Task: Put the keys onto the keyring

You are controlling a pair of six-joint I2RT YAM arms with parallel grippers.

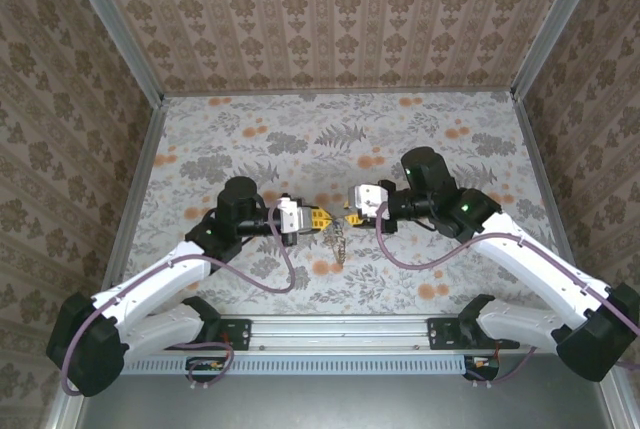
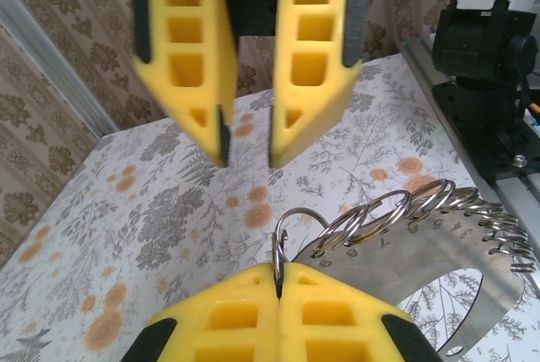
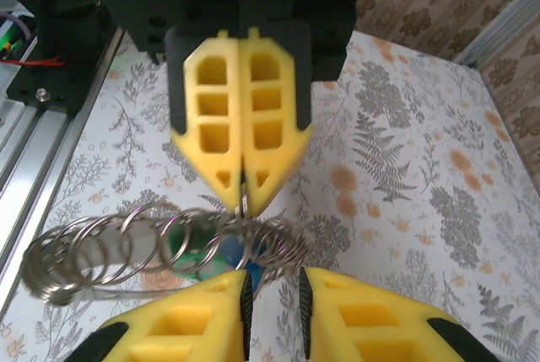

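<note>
You have the left pincer clamped on the keyring, its silvery loops trailing toward the front over the worktop, green and blue keys among them, right pincer slightly parted.

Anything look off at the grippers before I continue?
Nothing damaged or dropped. The keyring hangs lopsided, pinched by one split ring in the shut left gripper, its other rings fanned out to one side. The right gripper stands slightly open, gripping nothing.
</note>
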